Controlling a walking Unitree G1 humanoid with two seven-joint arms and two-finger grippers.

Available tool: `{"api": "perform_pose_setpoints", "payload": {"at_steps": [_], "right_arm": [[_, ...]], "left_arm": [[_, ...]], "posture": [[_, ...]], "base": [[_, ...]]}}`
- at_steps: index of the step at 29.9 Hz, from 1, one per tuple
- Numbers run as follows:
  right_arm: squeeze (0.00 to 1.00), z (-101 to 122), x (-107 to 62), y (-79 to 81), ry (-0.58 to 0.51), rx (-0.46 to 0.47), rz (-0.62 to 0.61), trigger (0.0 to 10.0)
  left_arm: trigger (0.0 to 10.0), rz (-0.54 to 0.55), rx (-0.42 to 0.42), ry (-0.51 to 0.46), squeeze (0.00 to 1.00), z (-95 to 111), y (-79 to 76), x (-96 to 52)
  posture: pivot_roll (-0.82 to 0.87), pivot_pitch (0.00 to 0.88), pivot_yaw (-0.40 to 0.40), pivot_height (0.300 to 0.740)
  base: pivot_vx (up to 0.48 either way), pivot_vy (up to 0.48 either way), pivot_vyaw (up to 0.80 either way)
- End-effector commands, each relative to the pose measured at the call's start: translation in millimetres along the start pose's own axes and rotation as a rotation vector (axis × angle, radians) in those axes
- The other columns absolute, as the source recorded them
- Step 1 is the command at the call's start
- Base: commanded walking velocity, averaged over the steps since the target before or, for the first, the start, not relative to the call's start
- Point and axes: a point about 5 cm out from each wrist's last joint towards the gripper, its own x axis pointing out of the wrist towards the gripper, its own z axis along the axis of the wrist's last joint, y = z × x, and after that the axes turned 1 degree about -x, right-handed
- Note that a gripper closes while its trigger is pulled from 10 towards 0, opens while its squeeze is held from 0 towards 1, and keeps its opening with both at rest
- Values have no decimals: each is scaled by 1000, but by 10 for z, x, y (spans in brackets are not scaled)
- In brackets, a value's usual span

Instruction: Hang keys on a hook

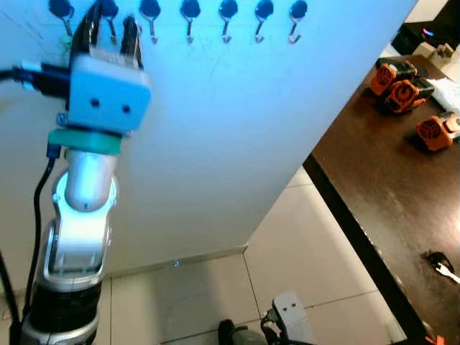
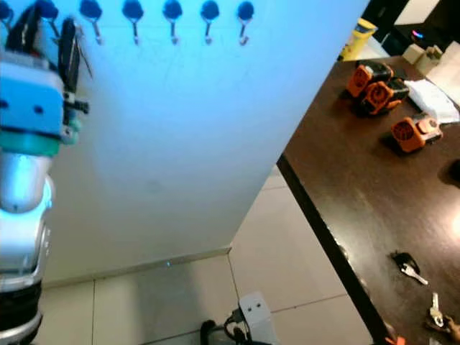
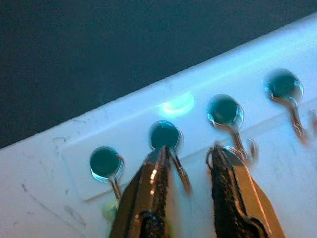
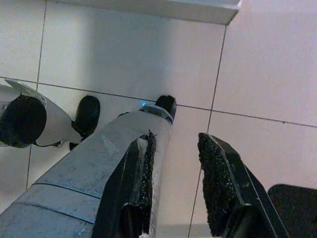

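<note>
A row of several dark round-headed hooks (image 1: 190, 14) runs along the top of a white wall panel (image 1: 215, 129). My left gripper (image 1: 111, 21) is raised to the row, open. One hook's metal prong (image 3: 181, 171) lies between its fingers, and a blurred metal ring (image 3: 220, 148) sits at one fingertip. Something small and pale green (image 3: 109, 210) hangs under the neighbouring hook. More keys, one with a black fob (image 2: 404, 264), lie on the dark table. My right gripper (image 4: 177, 141) hangs low, open and holding nothing, pointing at the floor tiles.
A dark brown table (image 1: 388, 172) runs along the right, with orange and black power tools (image 1: 399, 83) at its far end. Pale tiled floor (image 1: 302, 237) lies between the wall and the table. My own silver leg (image 4: 84, 183) shows in the right wrist view.
</note>
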Motion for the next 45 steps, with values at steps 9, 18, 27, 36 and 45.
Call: {"api": "perform_pose_setpoints", "payload": {"at_steps": [9, 18, 27, 36, 45], "right_arm": [[0, -236, -80, 26, 93, 0, 15, 10000], [0, -232, -76, 29, 97, -14, 22, 10000], [0, -236, -74, 41, 97, -5, 12, 10000], [0, -247, -77, 46, 101, -4, 11, 10000], [0, -252, -76, 48, 109, -8, 12, 10000]], "left_arm": [[10000, -26, 73, -85, 0, 177, -30, -157], [10000, -21, 44, -89, 0, 187, -125, -51], [10000, -35, 47, -88, 0, 115, -171, 74], [10000, -39, 49, -77, 0, 83, -179, 105], [10000, -37, 33, -104, 0, 127, -220, 168]], "posture": [[-59, 145, -42, 740], [-66, 146, -41, 740], [-82, 143, -32, 740], [-84, 138, -28, 740], [-81, 134, -29, 740]], "base": [[0, 0, 0], [0, 0, 0], [0, 0, 0], [0, 0, 0], [0, 0, 0]]}}
